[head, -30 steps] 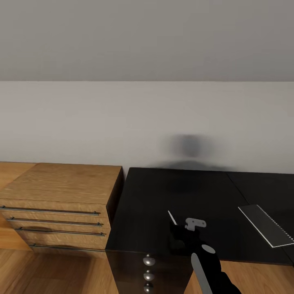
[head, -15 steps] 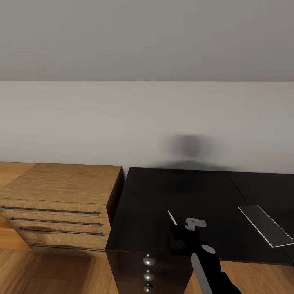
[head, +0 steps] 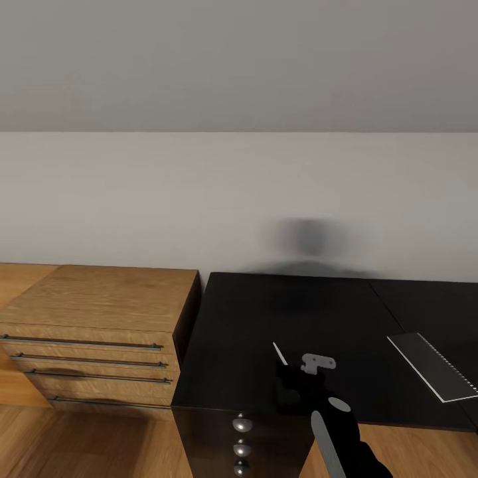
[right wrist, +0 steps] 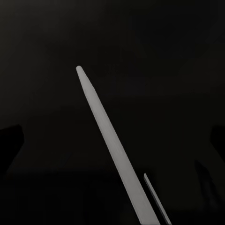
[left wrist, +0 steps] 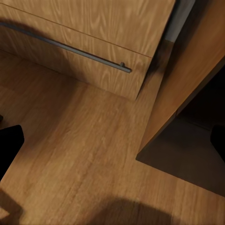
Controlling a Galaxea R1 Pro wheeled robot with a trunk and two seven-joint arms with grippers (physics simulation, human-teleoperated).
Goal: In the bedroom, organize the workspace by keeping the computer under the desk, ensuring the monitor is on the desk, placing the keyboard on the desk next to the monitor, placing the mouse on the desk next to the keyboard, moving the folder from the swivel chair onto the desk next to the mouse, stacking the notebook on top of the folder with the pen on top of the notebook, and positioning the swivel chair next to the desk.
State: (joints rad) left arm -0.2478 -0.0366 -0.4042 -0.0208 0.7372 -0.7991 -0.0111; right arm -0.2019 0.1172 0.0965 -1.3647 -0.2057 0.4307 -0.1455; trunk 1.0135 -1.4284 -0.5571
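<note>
In the head view the black counter (head: pixel 292 318) stands against the pale wall, and a wooden chest of drawers (head: pixel 93 332) stands just beside it at 9 o'clock. The right gripper (head: pixel 292 375) hangs over the front part of the counter, near its left front corner. It is open above a thin white pen (head: pixel 279 353), and the tip of the pen points toward 11 o'clock, flat on the dark surface. In the right wrist view the pen (right wrist: pixel 110 145) runs as a long pale rod over the black counter (right wrist: pixel 154 70).

At 3 o'clock on the counter lies a flat grey notebook (head: pixel 435 365), well apart from the gripper and cut by the edge of the picture.

The left wrist view looks down on the wooden floor (left wrist: pixel 70 159) and a drawer front with a metal bar handle (left wrist: pixel 70 47). The two dark fingertips (left wrist: pixel 9 145) of the left gripper show at opposite edges of this picture, so it is spread wide and holds nothing.
</note>
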